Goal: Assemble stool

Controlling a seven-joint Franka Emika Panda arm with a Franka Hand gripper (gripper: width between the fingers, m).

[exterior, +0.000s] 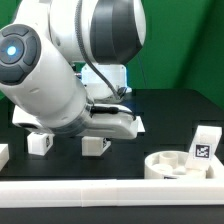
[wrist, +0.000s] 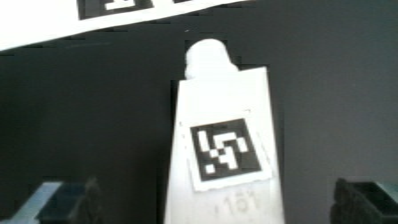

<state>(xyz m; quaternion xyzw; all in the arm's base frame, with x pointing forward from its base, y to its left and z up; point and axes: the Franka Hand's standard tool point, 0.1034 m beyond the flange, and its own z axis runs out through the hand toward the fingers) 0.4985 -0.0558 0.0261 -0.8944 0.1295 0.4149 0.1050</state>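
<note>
In the wrist view a white stool leg (wrist: 222, 130) lies flat on the dark table, with a square marker tag on its face and a rounded peg at its far end. My gripper (wrist: 210, 203) is open, and its dark fingertips (wrist: 54, 200) stand on either side of the leg, well apart from it. In the exterior view the arm bends low over the table and hides the fingers. Two white leg ends (exterior: 38, 143) (exterior: 95, 145) show under the arm. The round seat disc (exterior: 178, 165) lies at the exterior view's right, and an upright tagged leg (exterior: 205, 143) stands on it.
The long white border rail (exterior: 100, 190) runs along the table's near edge. The marker board (wrist: 125, 15) lies beyond the leg's peg end. Another white piece (exterior: 3, 154) sits at the exterior view's left edge.
</note>
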